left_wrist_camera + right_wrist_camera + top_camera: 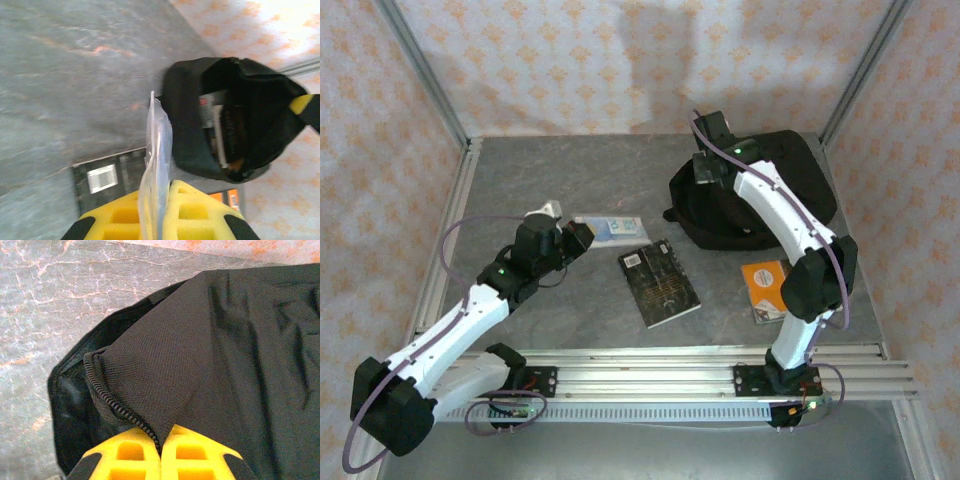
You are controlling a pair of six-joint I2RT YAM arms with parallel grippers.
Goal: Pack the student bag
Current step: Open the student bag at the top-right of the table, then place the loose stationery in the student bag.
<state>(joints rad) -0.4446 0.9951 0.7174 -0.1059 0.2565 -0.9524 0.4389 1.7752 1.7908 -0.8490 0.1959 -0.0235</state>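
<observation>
Here the bag [790,190] is lying on the far right part of the grey tabletop [570,170], its open mouth facing left toward the middle. The right tool [705,172] is reaching over the bag's left rim, and in the right wrist view its yellow fingers [195,452] are closing tight on the black fabric [225,340] right beside the zipper teeth [112,402], so it is gripping the edge of the opening. From the left wrist view the bag's mouth [190,100] is gaping toward the camera, and flat things that look like books [225,132] are standing inside it; what they are exactly is hard to tell. The left tool [582,236] is sitting well to the left of the bag, its jaws pressing together on a thin flat packet in clear plastic [612,228], which is showing edge-on between the yellow fingers [192,207] in the left wrist view [157,140]. A black book [660,283] is lying flat near the middle of the tabletop, just near of the packet, and an orange book [765,290] is lying to the right of it, just near of the bag and beside the right arm.
</observation>
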